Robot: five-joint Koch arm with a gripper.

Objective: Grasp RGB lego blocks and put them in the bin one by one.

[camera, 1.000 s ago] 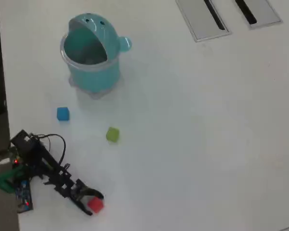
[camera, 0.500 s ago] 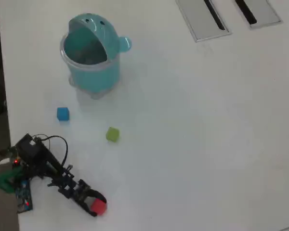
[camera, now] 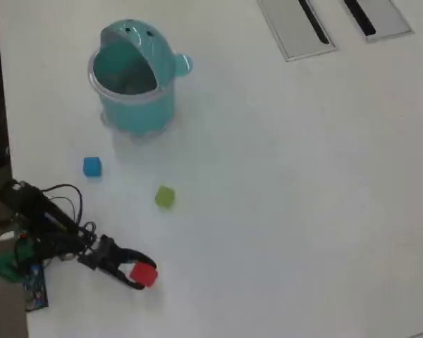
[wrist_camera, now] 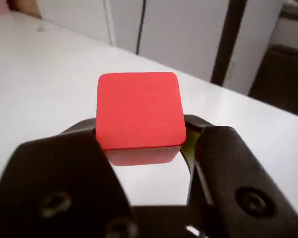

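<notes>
The red block is a plain cube with a flat, matte, evenly coloured top and slightly rounded edges; in the wrist view it sits squarely between the two black jaws of the gripper, whose inner faces press against its left and right sides, so the fingers are closed on it. A pale shadow lies under its lower edge on the white table.

In the overhead view the red block is held at the tip of the gripper, well below the teal bin and slightly to its right. The bin is round, with a domed hood showing two dark eye dots and a small knob on its right side; its opening faces down-left in the picture. The blue block lies just below the bin to the left, and the yellow-green block lies below the bin, between it and the red block. Both are small cubes resting apart on the table.
</notes>
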